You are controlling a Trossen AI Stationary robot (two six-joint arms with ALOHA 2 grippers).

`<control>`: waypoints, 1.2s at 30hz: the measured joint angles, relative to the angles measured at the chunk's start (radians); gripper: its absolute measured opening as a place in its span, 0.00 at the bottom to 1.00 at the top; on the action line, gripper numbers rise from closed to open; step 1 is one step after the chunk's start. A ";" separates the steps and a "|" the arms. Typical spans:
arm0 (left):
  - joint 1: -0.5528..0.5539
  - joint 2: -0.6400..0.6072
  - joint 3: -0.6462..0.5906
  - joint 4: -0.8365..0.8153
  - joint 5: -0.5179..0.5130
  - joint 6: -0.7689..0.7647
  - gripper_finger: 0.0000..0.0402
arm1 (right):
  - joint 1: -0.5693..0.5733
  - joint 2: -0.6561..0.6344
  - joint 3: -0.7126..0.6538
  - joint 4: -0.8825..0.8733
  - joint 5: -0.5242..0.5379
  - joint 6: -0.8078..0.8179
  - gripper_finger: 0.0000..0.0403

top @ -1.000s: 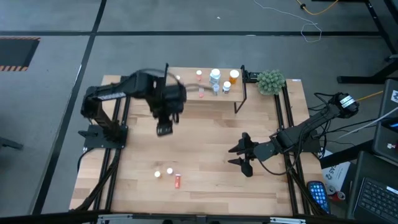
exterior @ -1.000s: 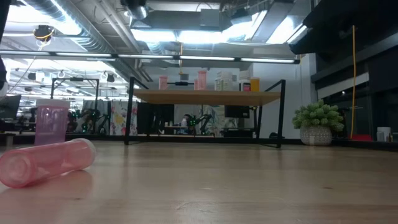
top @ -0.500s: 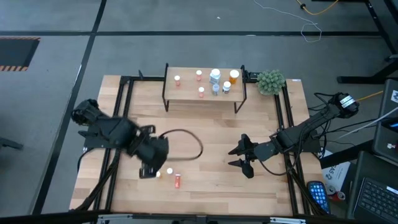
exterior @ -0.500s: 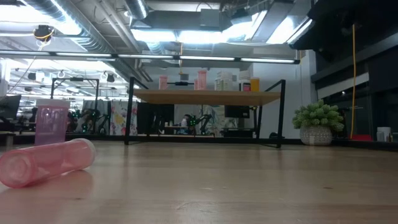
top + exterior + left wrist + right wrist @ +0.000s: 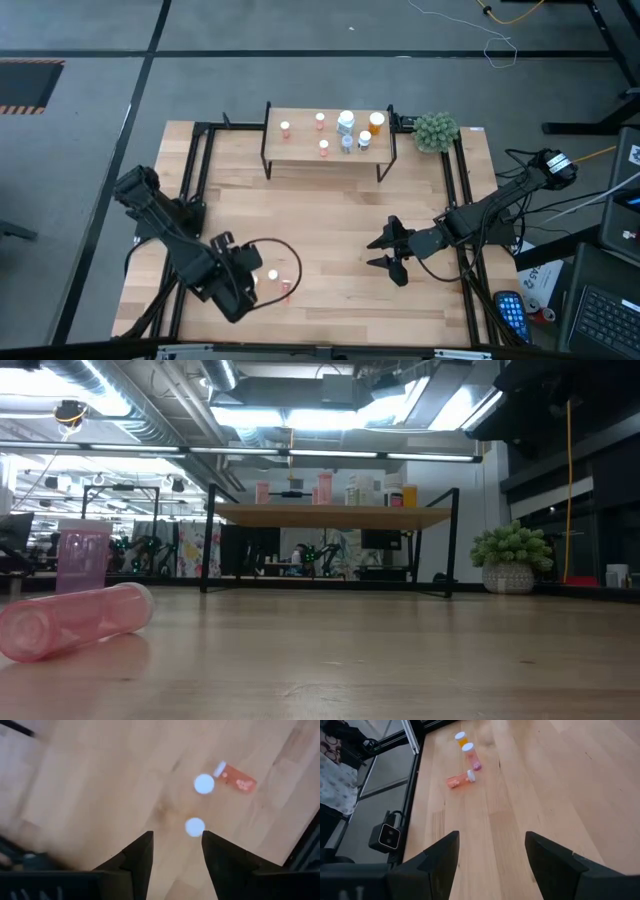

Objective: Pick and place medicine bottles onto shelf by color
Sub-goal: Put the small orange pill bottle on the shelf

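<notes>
Two upright white-capped bottles (image 5: 204,784) (image 5: 195,826) and a red bottle lying on its side (image 5: 239,779) are on the table near its near-left part. My left gripper (image 5: 175,847) is open above them, pointing down, with the nearer cap just ahead of its fingertips. In the high view it (image 5: 245,287) is beside one cap (image 5: 272,275) and the lying bottle (image 5: 285,290). The shelf (image 5: 300,150) at the far edge carries several bottles. My right gripper (image 5: 388,252) is open and empty at the table's right.
A green plant ball in a pot (image 5: 436,131) stands right of the shelf. Black frame rails (image 5: 190,190) run along the table's left and right sides. In the low view the lying pink bottle (image 5: 70,622) and an upright one (image 5: 83,557) are close at the left.
My left gripper has swung from in front of the shelf toward the table's near edge and left. It now hangs over the bottles on the table. The bottles and my right arm have kept still.
</notes>
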 joint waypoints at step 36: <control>-0.044 0.004 -0.360 0.415 -0.001 0.193 0.59 | 0.000 0.000 0.000 -0.008 0.000 -0.029 0.57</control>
